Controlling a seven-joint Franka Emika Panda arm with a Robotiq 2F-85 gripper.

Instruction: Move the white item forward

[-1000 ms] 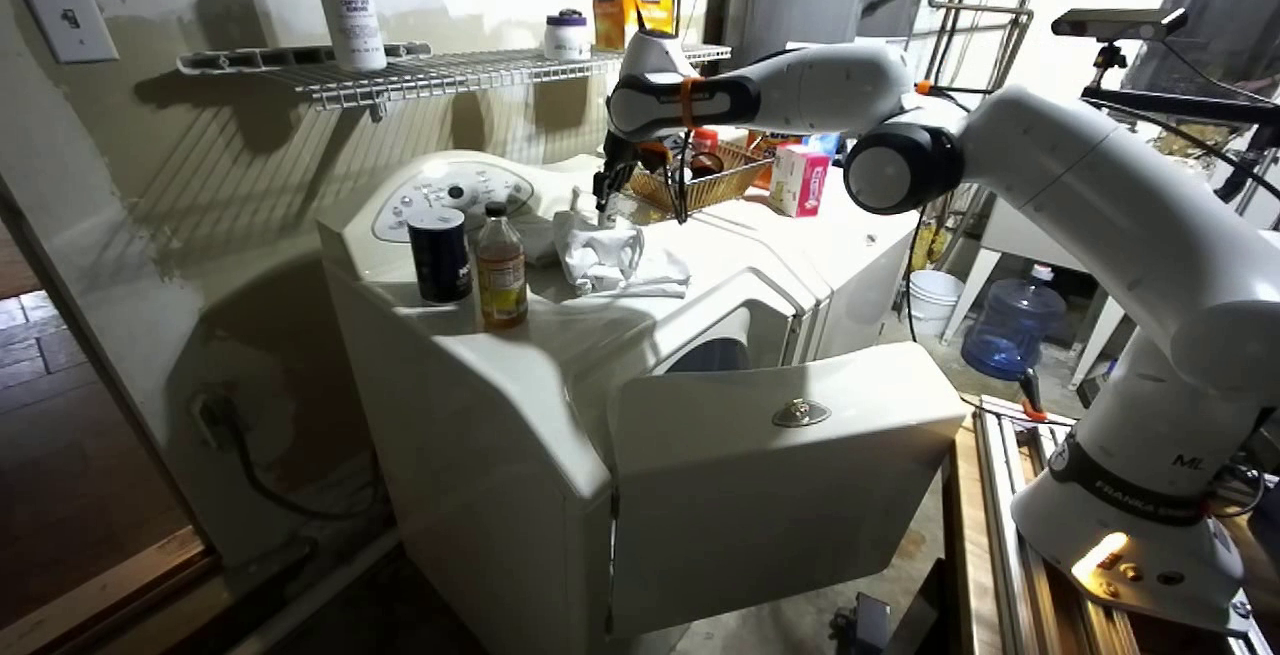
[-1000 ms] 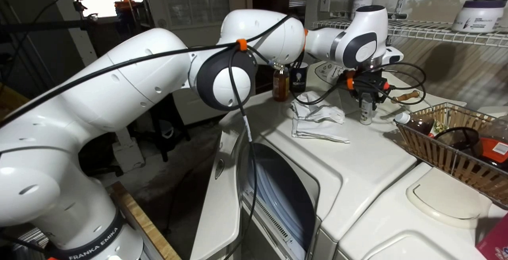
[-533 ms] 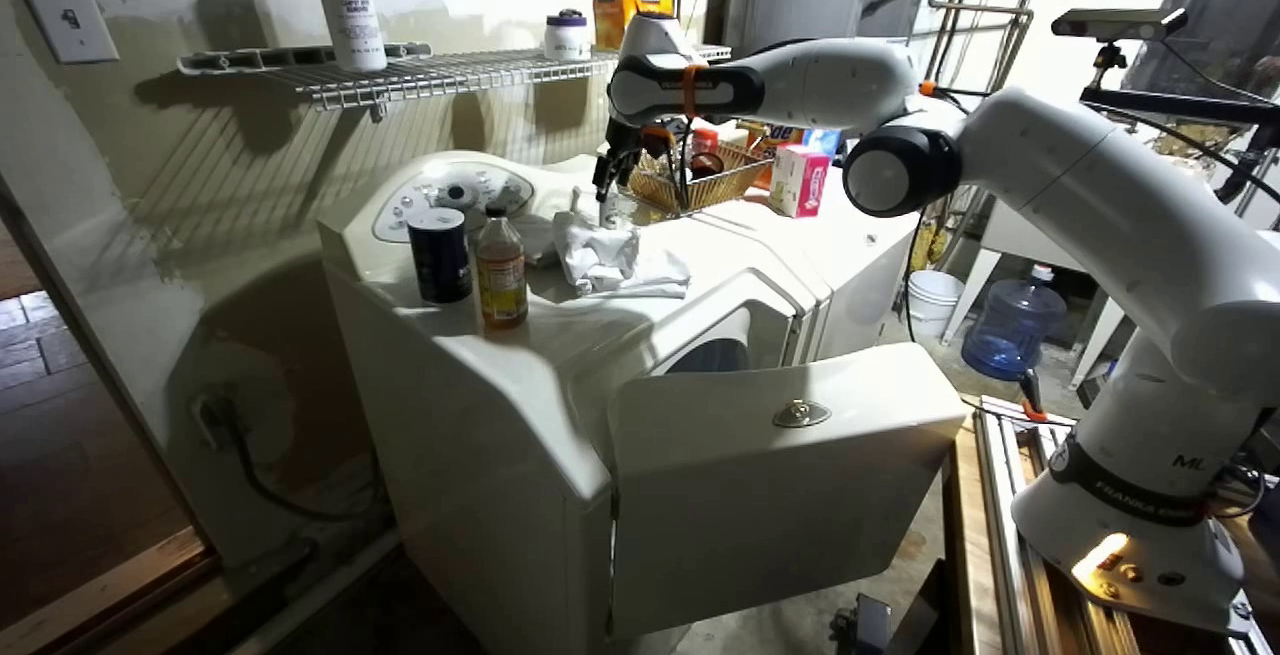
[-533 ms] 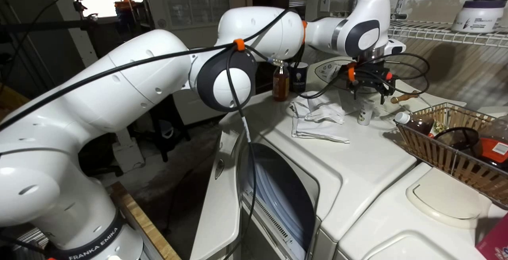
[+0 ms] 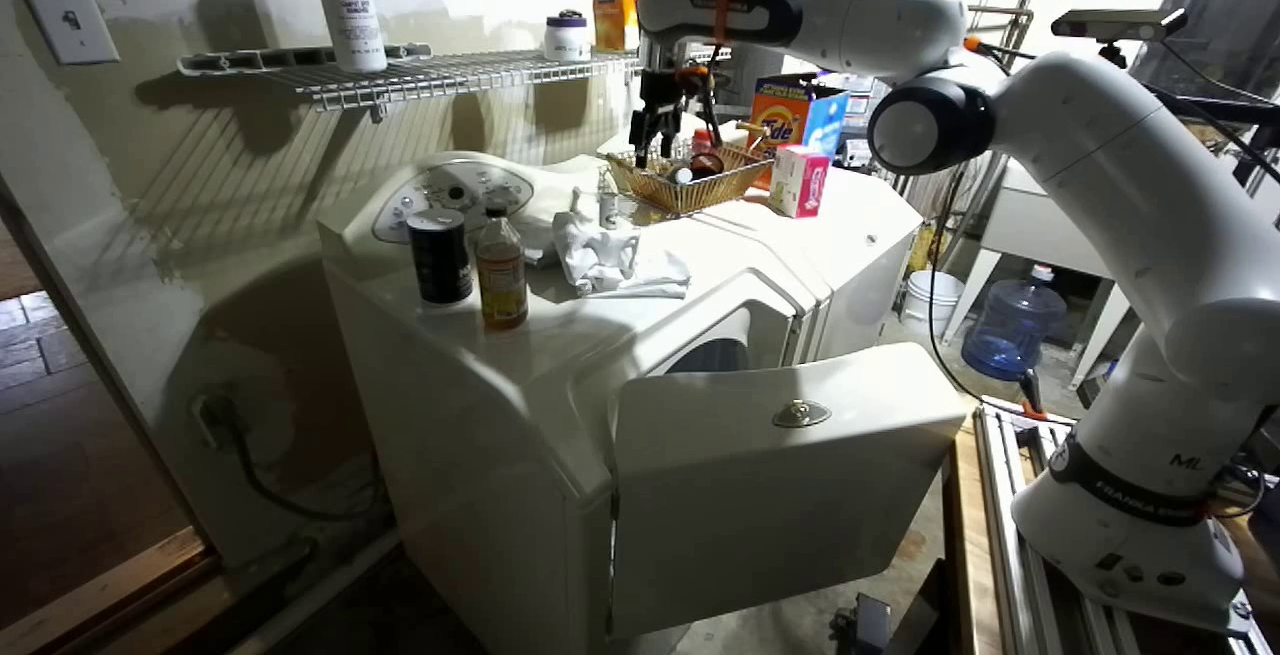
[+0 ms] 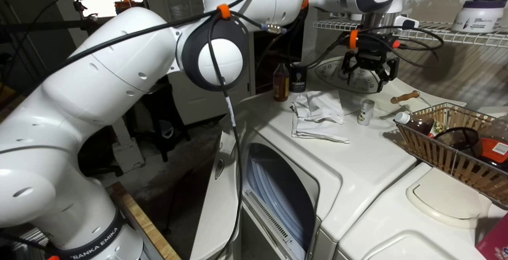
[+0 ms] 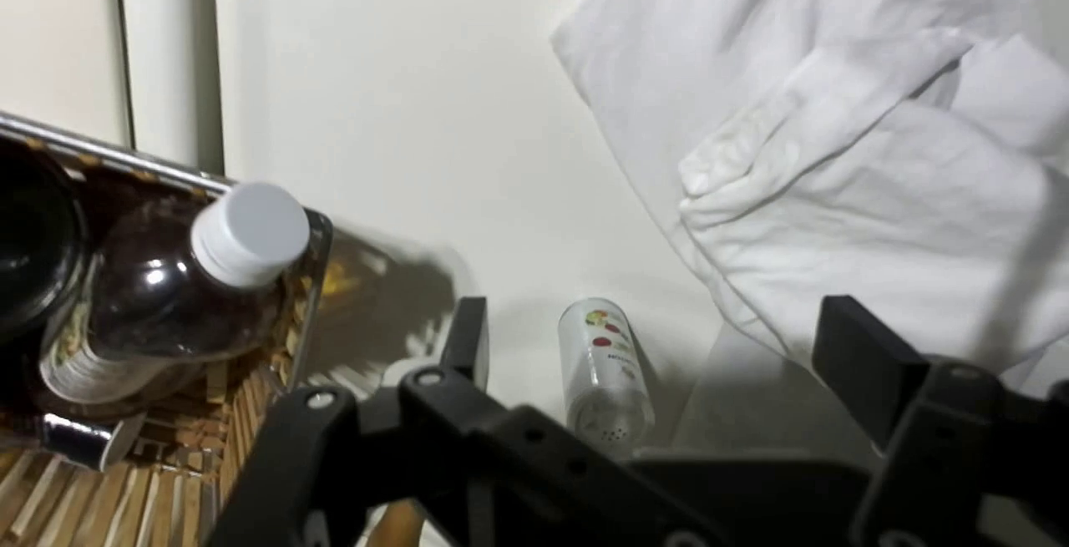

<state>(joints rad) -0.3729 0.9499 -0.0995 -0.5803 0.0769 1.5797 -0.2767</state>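
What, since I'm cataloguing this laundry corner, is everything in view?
Machines: two, white, side by side
Shaker: one, white, on machine top
Cloth: one heap, white, beside shaker
Canister: one, dark, machine top
Amber bottle: one, amber, beside canister
Basket: one, brown, near shaker
Capped bottle: one, dark, in basket; other contents unclear
Tide box: one, orange, behind basket
Small box: one, pink-white, beside basket
Shelf: one, white, wall
Tall container: one, white, shelf
Jar: one, white, shelf
Carton: one, orange, shelf
Bucket: one, white, floor
Jug: one, blue, floor
Arm: one, white, over machines
Gripper: one, black, open over machines
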